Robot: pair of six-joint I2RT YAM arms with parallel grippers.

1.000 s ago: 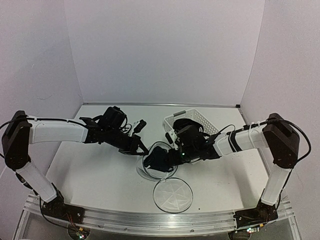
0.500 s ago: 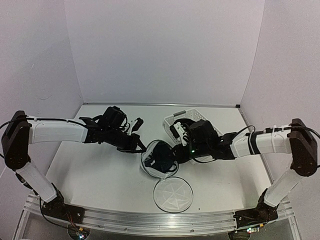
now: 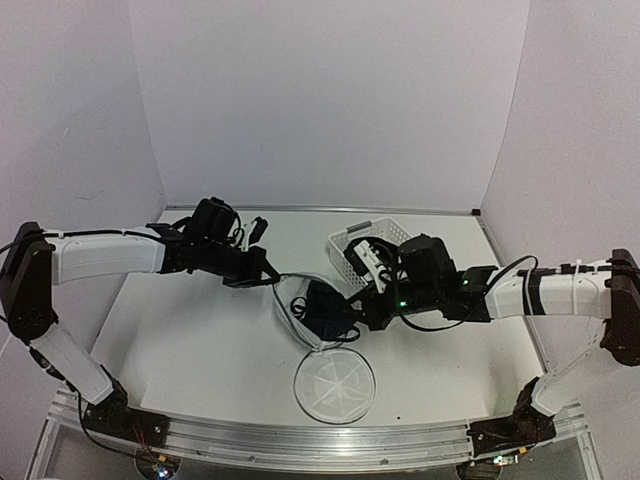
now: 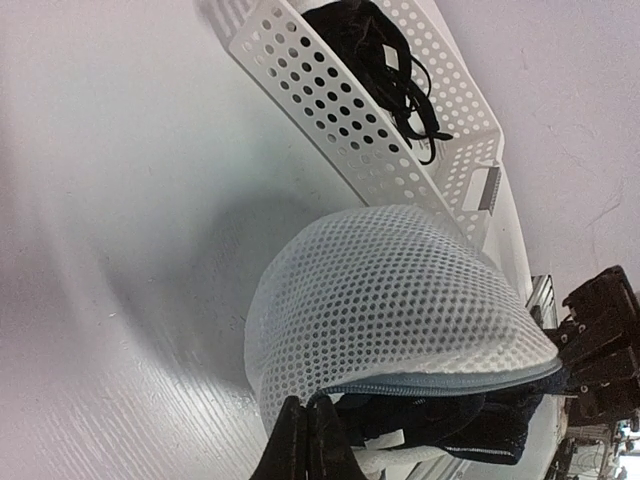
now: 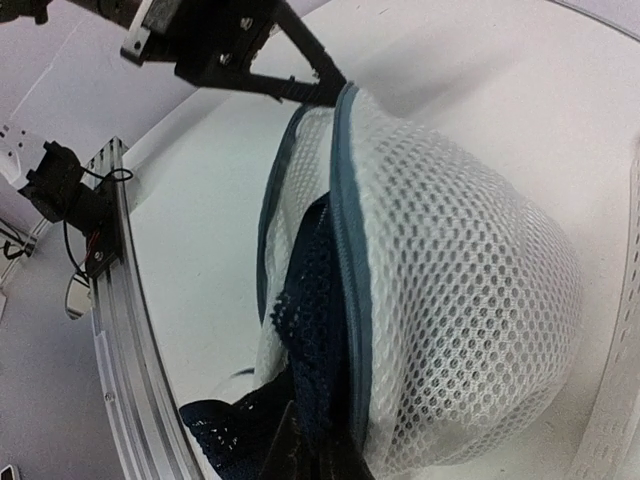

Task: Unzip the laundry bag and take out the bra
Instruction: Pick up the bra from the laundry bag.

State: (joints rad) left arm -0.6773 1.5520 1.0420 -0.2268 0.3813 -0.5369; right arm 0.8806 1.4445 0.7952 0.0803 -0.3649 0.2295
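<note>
White table (image 3: 190, 350), laundry bag (image 3: 295, 312) gripped from the left only

The laundry bag lies mid-frame, zip open. The left gripper (image 3: 272, 279) has its fingers pinched together on the bag's rim. The right gripper (image 3: 352, 314) is clamped on the bra (image 3: 325, 305), which is partly out of the opening. A basket (image 3: 400, 236) stands just behind.

Count: one laundry bag (image 4: 390, 300), one bra (image 5: 310, 300), one white basket (image 4: 340, 110). Two grippers: left gripper (image 5: 335, 88), right gripper (image 3: 352, 312).

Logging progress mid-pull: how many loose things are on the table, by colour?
White: 2 (mesh bag, basket)
Dark: 2 (bra in the bag, bundle in the basket)
Total: 4
</note>
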